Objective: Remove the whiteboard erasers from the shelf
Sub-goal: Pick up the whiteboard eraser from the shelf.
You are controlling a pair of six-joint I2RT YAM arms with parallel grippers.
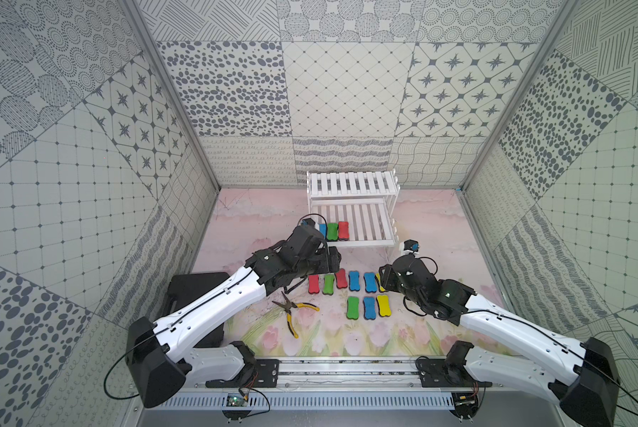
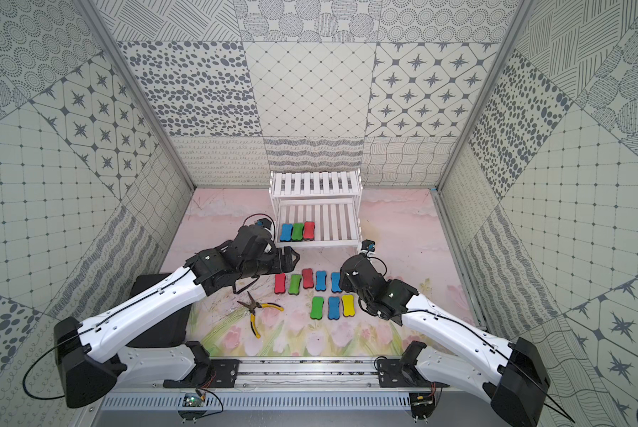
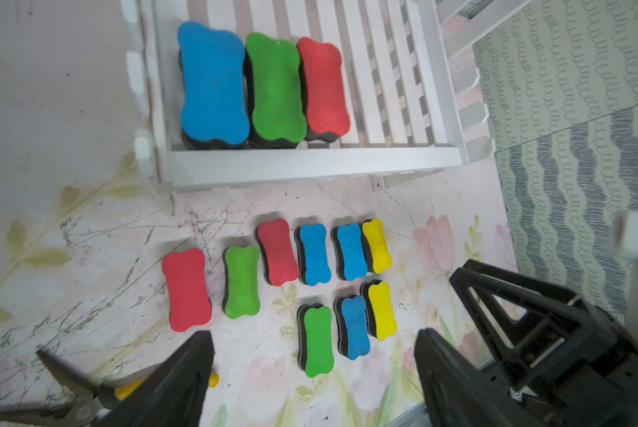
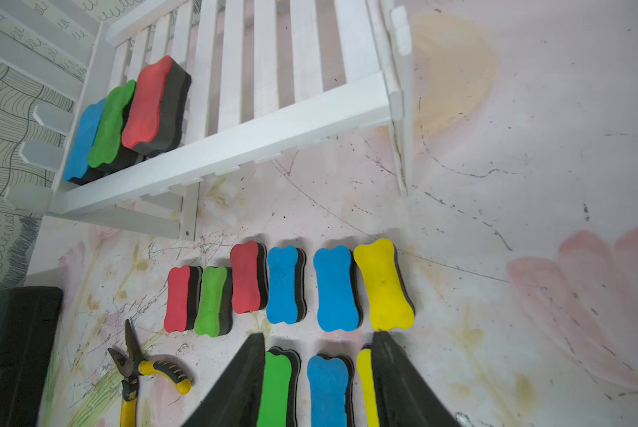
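Three whiteboard erasers, blue (image 1: 323,230), green (image 1: 332,231) and red (image 1: 343,230), lie side by side at the left end of the lower tier of the white shelf (image 1: 365,243); its upper tier is bare. Several more erasers (image 1: 354,281) lie in two rows on the table in front of the shelf (image 3: 310,162). My left gripper (image 3: 311,338) hovers open and holds nothing, just behind the left end of those rows and just in front of the shelf's left end (image 1: 332,258). My right gripper (image 4: 318,335) hangs open over the right end of the rows (image 1: 382,281), holding nothing.
Yellow-handled pliers (image 1: 291,308) lie on the table below the left arm. A black case (image 1: 195,288) sits at the left wall, partly under that arm. The shelf stands against the back wall. Patterned walls close in three sides.
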